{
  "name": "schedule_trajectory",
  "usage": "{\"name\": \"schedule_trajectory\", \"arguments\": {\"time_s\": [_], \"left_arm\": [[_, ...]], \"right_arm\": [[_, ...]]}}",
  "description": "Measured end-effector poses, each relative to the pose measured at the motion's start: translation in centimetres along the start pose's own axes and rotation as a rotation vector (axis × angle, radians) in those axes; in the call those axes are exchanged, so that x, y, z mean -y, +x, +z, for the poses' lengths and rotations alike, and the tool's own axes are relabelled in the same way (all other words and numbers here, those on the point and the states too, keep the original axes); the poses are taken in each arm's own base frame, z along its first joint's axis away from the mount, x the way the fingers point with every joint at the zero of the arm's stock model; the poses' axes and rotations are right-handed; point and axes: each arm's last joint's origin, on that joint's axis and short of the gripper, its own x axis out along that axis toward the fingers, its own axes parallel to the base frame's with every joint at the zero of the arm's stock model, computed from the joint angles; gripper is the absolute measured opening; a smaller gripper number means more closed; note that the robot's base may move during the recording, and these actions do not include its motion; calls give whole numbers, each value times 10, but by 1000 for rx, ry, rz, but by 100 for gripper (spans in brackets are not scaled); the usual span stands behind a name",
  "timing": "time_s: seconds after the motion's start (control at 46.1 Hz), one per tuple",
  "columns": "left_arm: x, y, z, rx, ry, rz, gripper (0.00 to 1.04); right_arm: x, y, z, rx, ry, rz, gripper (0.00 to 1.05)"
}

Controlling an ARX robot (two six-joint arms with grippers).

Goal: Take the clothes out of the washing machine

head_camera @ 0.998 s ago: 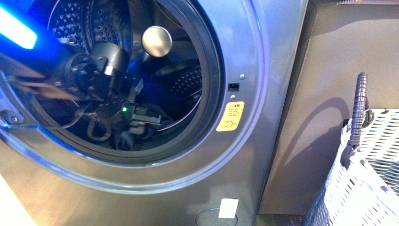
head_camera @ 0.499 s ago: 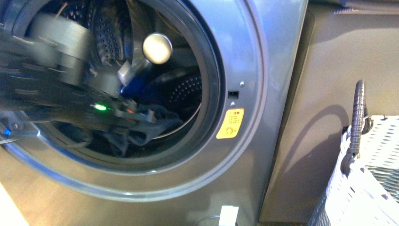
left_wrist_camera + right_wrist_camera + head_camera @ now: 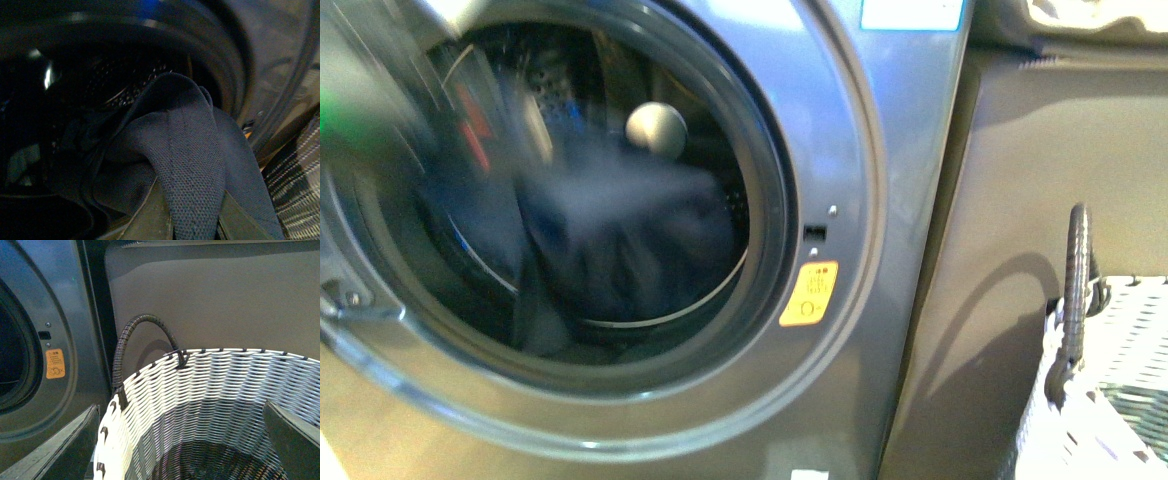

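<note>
Changed since earlier: clothes (image 3: 620,240) that lay low in the drum now hang lifted across the porthole, blurred with motion; the left arm has risen to the upper edge of the front view.
Left gripper (image 3: 192,227): its two fingers (image 3: 150,217) are drawn in tight on a fold of the navy fabric, which fills the gap between them.
Right gripper (image 3: 180,405): spread wide and holding nothing, hovering over the mouth of the basket (image 3: 210,375).
Where the clothes are: one end in the left fingers, the rest trailing away from them into the mouth of the washing machine (image 3: 880,150).
Long axis: runs straight out from the left fingertips toward the drum, so my judgement is that pulling back along that line frees the trailing end.
Nearer arm: left, already touching; the right gripper is well apart from the fabric.
Way to the basket: it stands on the right gripper's side of the machine, past the orange sticker (image 3: 809,293).
Count: one garment seen, one washing machine, one basket, two grippers; whether more clothing lies deeper in the dark drum cannot be told.
</note>
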Motion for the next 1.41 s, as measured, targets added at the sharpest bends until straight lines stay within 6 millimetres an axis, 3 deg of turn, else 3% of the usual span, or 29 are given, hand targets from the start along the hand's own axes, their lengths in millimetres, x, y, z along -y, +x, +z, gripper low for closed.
{"name": "schedule_trajectory", "arguments": {"time_s": [0.239, 0.521, 0.781, 1.15, 1.41], "left_arm": [[22, -35, 57, 157, 90, -72, 7], [32, -53, 113, 287, 136, -118, 7], [40, -54, 163, 353, 142, -168, 7], [70, -26, 220, 342, 165, -235, 7], [81, -45, 255, 421, 192, -243, 7]], "right_arm": [[0, 0, 0, 0, 0, 0, 97], [0, 0, 0, 0, 0, 0, 97], [0, 0, 0, 0, 0, 0, 97], [0, 0, 0, 0, 0, 0, 97], [0, 0, 0, 0, 0, 0, 97]]}}
